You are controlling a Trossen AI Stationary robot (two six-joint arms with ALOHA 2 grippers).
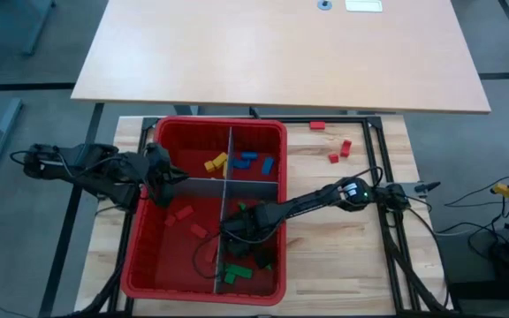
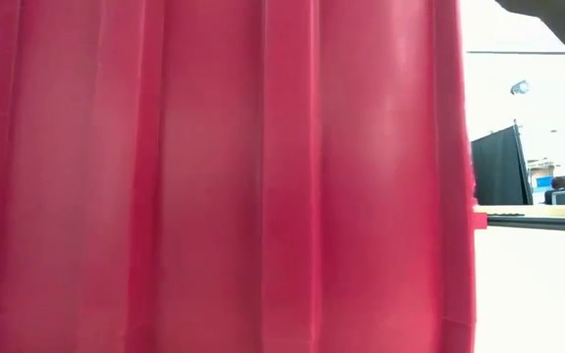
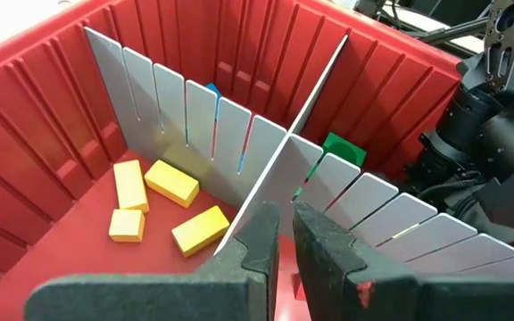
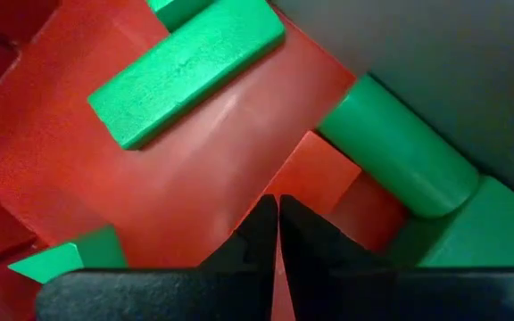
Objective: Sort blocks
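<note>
Four compartments split the bin (image 1: 144, 265), which sits on the table (image 1: 343, 256) with grey dividers (image 1: 237, 185) crossing at its middle. Bin fills the table's left half; bare wood lies open to its right. Right pincer (image 1: 237, 231) is down inside the near-right compartment, close against the centre divider, walls tight on that side. In the right wrist view its fingers (image 4: 261, 234) stand together, tips touching, nothing between them, just above a red block. Green blocks (image 4: 186, 69) lie around it: one long one ahead, a rounded green piece (image 4: 395, 156) against the grey wall, a small green bit (image 4: 56, 260) to the side, all near but apart from the tips. More green blocks (image 1: 237, 276) show at the near end of that compartment.

Left pincer (image 1: 159, 177) hangs over the bin's left rim near the cross divider. Its fingers (image 3: 255, 236) stand almost together with a thin gap, holding nothing, just above the divider edge. Yellow blocks (image 3: 159, 207) lie in the far-left compartment beyond it, well apart from the tips. Blue blocks (image 1: 256, 161) sit far right, red blocks (image 1: 184, 216) near left. Loose red blocks (image 1: 336, 148) lie on the table to the right of the bin, free room around them.

Low view is almost wholly blocked by the bin wall; only a strip of room shows at its right. Right arm covers part of the near-right compartment from above.
</note>
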